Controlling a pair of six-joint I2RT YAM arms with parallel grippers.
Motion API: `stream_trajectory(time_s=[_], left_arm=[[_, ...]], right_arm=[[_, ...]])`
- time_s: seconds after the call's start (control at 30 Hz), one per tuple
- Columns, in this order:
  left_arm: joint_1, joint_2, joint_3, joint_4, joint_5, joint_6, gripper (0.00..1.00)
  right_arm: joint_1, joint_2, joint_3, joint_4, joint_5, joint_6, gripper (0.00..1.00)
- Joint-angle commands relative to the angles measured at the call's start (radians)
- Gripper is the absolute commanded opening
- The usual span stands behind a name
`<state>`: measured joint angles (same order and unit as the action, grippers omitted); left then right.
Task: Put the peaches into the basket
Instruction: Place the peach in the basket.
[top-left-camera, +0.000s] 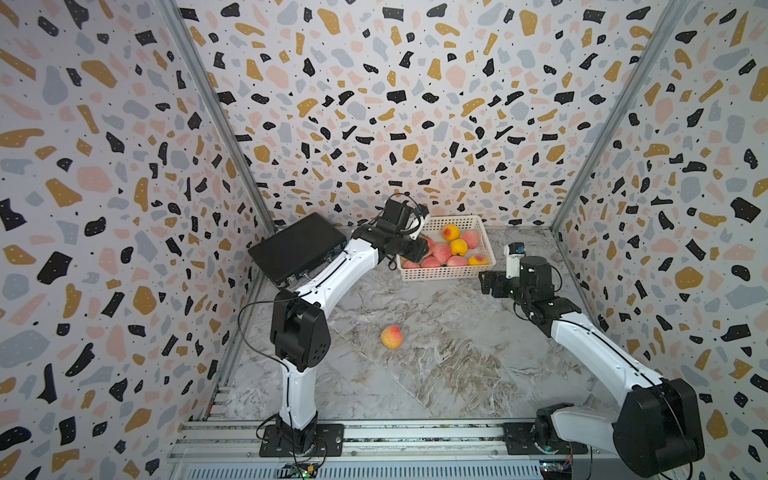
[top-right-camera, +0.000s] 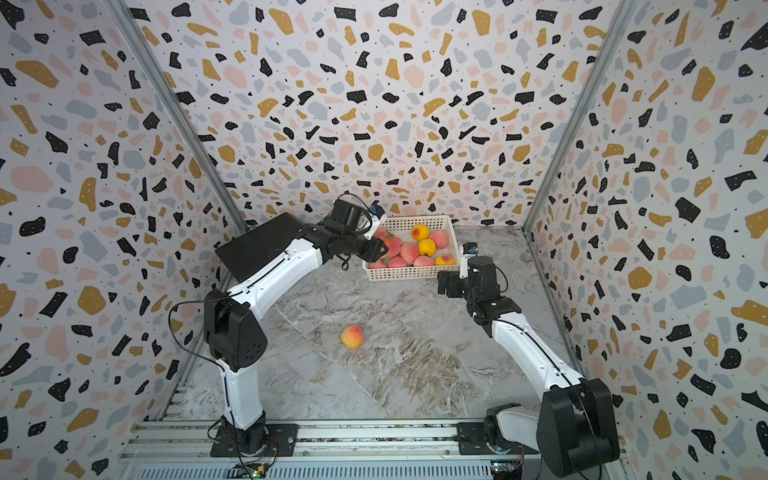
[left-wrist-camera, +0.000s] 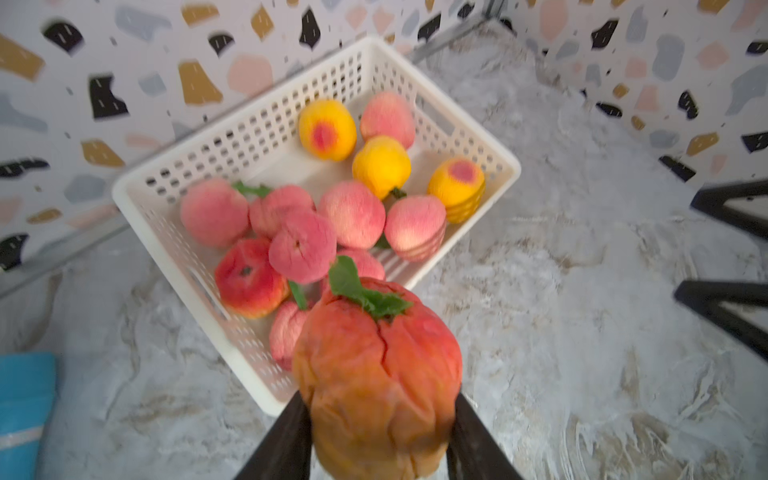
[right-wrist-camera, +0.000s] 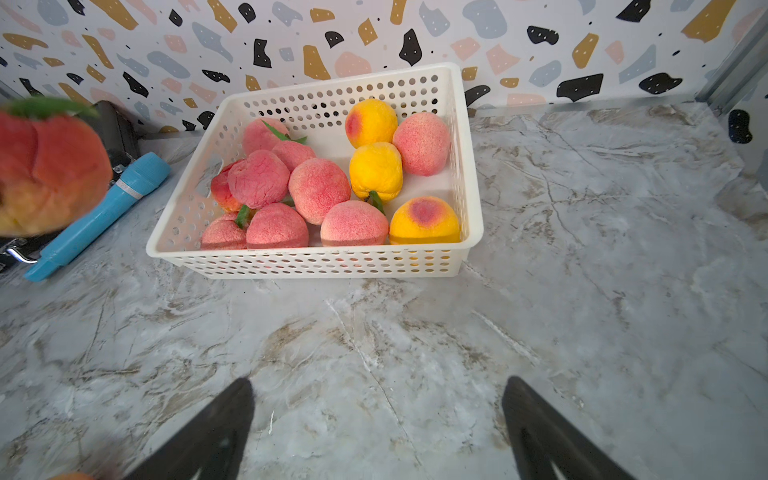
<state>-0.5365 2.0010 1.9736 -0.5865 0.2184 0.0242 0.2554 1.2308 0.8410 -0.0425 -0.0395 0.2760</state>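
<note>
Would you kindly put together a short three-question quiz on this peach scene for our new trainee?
1. True or false: the left gripper is shut on a red-orange peach.
2. How many peaches lie loose on the table outside the basket? A none, B one, C three.
3. Fill in: the open, empty gripper is the ___ one.
Key: 1 true; 2 B, the loose peach; 3 right gripper.

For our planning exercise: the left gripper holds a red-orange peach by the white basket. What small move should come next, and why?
Probably move the left gripper a little inward over the white basket before opening. It is shut on the red-orange peach, which seems to hang by the basket's corner, not over its bare floor.
</note>
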Motion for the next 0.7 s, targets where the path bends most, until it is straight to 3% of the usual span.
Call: stream_trajectory(time_s=[0.0,0.17,0.4,0.67], left_arm=[[0.018,0.114,0.132,-0.043,0.017,0.049,0.47],[0.031,0.273,0.373,-0.045,0.037,0.062,0.47],[0.067,0.421,0.456,0.183,0.1,0.03,0.47],[0.107,0.589,0.616,0.268,0.14,0.009,0.51]], right_arm=[[-0.001,-0.033,0.041,-0.053,-0.018,0.036,0.95],[-0.003,-0.043,0.041,-0.071,-0.012,0.032,0.95],[-0.002,-0.048,0.05,-0.092,-0.04,0.033,0.94],[-0.002,-0.07,0.033,-0.102,-0.082,0.061,0.92]])
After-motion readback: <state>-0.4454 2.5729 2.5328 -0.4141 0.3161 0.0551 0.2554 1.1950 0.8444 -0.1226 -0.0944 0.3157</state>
